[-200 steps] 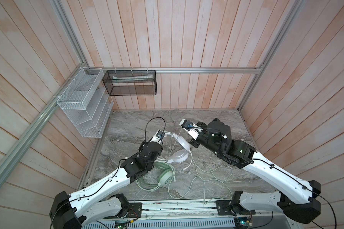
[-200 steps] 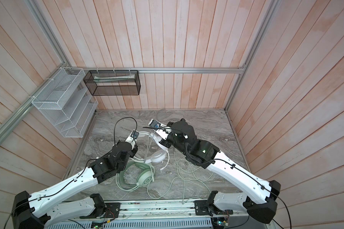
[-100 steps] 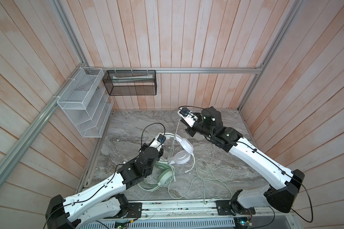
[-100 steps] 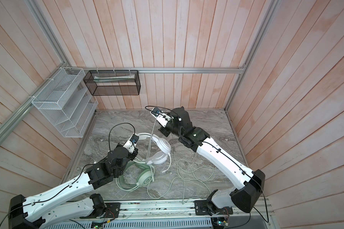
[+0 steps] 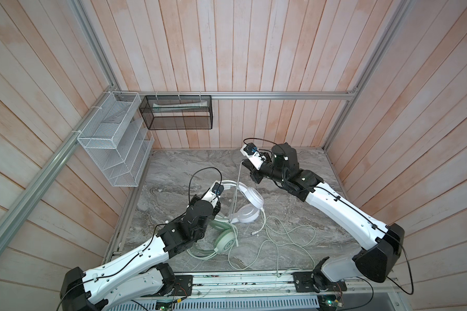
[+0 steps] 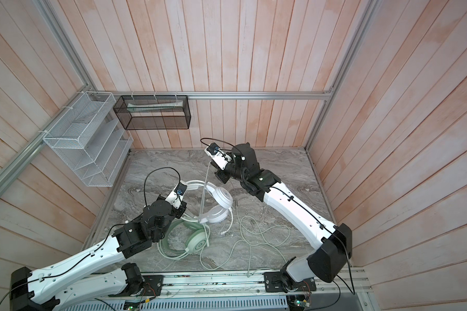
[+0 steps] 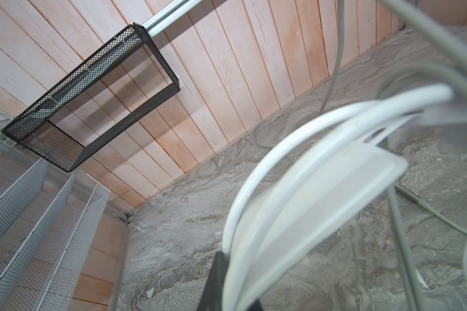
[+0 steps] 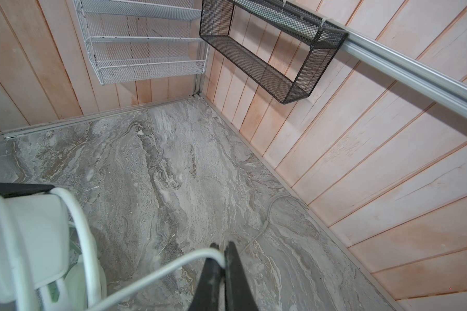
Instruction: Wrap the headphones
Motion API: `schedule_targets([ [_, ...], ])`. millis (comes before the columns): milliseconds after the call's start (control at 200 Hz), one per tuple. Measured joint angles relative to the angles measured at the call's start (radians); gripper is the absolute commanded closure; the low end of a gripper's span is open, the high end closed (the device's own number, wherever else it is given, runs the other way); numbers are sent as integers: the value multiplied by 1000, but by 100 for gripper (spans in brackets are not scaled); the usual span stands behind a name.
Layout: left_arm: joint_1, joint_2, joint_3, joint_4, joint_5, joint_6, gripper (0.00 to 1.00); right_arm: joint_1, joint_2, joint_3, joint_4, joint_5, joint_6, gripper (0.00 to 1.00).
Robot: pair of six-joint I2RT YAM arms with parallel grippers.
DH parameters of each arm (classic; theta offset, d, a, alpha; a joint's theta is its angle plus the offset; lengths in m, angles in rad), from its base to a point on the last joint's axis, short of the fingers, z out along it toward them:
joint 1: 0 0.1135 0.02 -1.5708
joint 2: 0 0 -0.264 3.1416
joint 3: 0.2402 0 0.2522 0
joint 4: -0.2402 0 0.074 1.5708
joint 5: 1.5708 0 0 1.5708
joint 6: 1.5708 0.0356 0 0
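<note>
The white headphones lie mid-table, and my left gripper is shut on their headband. Their thin white cable runs up, stretched, to my right gripper. That gripper is shut on the cable, raised above the back middle of the table. The mint green headphones lie flat in front of the white ones, partly under my left arm.
Loose cable loops sprawl over the front right of the marble table. A white wire rack hangs on the left wall and a black mesh basket on the back wall. Another cable end lies near the back wall.
My right gripper has risen and moved toward the back wall with the white cable, drawing it straight. My left gripper has kept its hold on the headband and barely shifted.
</note>
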Motion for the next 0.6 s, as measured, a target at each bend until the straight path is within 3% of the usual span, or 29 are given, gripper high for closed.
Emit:
schedule_targets([
  [365, -32, 0, -14, -14, 23, -11, 100, -4, -116, -119, 118, -65, 46, 100],
  [600, -32, -1, -13, -8, 28, -27, 100, -25, -67, -135, 153, -66, 52, 100],
])
